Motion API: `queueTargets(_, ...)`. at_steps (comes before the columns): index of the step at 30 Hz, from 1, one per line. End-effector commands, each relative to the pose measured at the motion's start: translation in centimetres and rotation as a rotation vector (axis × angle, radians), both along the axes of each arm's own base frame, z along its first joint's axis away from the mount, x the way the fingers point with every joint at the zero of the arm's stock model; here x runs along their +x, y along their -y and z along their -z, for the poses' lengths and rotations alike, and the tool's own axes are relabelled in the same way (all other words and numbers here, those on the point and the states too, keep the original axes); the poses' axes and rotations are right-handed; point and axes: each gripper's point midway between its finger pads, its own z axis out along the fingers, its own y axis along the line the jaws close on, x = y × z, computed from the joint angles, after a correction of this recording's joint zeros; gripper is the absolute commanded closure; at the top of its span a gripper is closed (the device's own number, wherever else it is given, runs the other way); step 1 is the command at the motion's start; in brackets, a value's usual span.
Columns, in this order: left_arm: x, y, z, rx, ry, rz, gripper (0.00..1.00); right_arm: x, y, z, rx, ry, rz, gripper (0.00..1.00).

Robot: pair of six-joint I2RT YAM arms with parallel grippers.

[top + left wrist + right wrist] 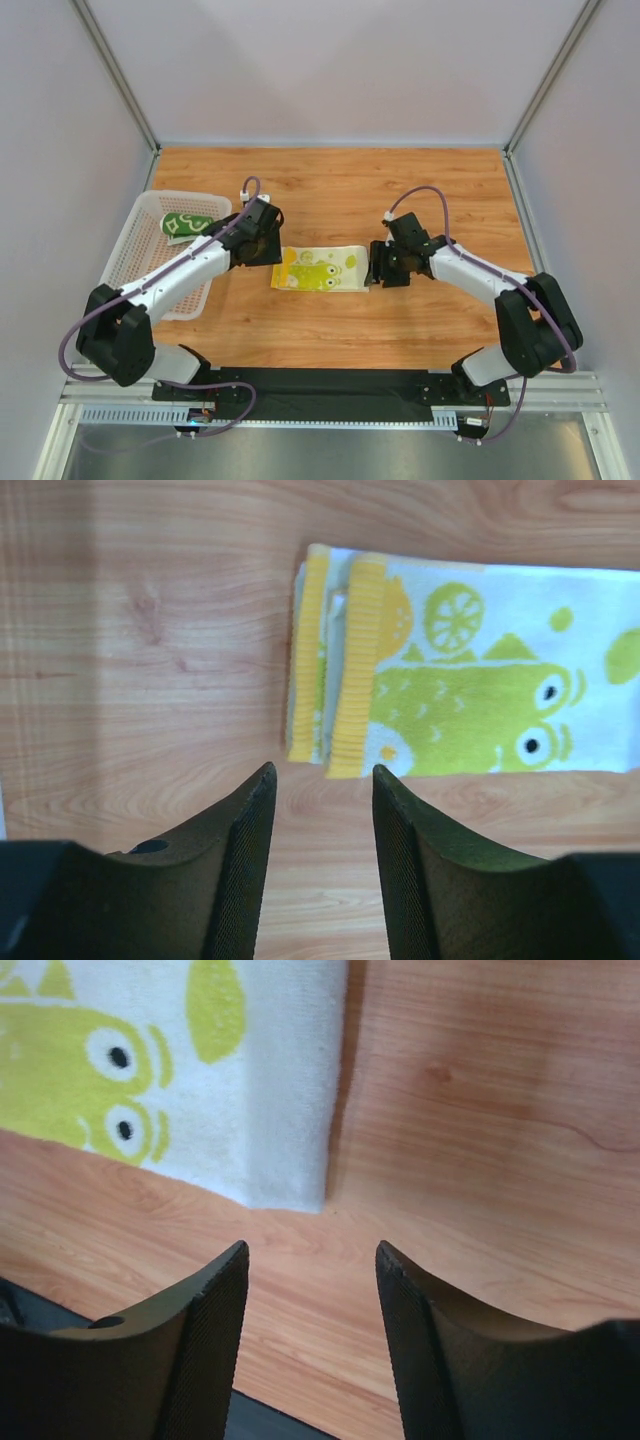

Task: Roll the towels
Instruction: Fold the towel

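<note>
A white towel with a yellow-green cartoon print and yellow edge bands (320, 269) lies flat and folded on the wooden table between my two grippers. My left gripper (268, 246) is open and empty just left of the towel's yellow-banded end (345, 670); its fingertips (262, 780) stop short of that end. My right gripper (378, 268) is open and empty at the towel's right end, whose white corner (290, 1160) shows in front of its fingertips (238, 1257). A rolled green towel (186, 224) lies in the white basket.
The white plastic basket (140, 262) stands at the table's left side, under my left arm. The dark front rail (330, 385) runs along the near edge. White walls enclose the table on three sides.
</note>
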Motion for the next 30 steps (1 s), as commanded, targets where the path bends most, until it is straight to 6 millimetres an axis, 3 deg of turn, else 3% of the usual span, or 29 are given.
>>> queueTargets(1,-0.3,1.6,-2.1,-0.061,0.037,0.050,0.50,0.2,-2.1,-3.6,0.133,0.076,-0.085,0.50)
queueTargets(3,0.0,3.7,-1.7,-0.150,0.051,0.104,0.50,0.0,-3.5,-4.2,0.213,0.069,-0.121,0.59)
queueTargets(5,-0.3,6.0,-0.7,-0.234,0.024,0.159,0.51,-0.1,-5.6,-4.6,0.324,0.049,-0.178,0.78)
queueTargets(10,-0.2,8.8,2.4,-0.319,-0.041,0.213,0.51,0.1,-6.5,-1.4,0.341,-0.060,-0.168,0.93)
queueTargets(11,-0.1,9.0,2.9,-0.319,-0.050,0.209,0.51,0.0,-6.2,0.1,0.317,-0.100,-0.148,0.94)
queueTargets(16,-0.1,7.5,6.2,-0.225,-0.106,0.159,0.52,-1.3,-4.7,3.9,0.245,-0.171,-0.076,0.97)
queueTargets(23,-0.2,5.8,9.3,-0.148,-0.127,0.159,0.53,-3.8,-4.6,5.2,0.301,-0.228,-0.070,0.98)
queueTargets(27,0.5,5.4,9.4,-0.104,-0.103,0.185,0.53,-4.2,-6.0,2.0,0.407,-0.174,-0.157,0.98)
queueTargets(30,1.1,5.6,8.8,-0.084,-0.095,0.211,0.53,-2.9,-7.5,-3.2,0.511,-0.089,-0.208,0.97)
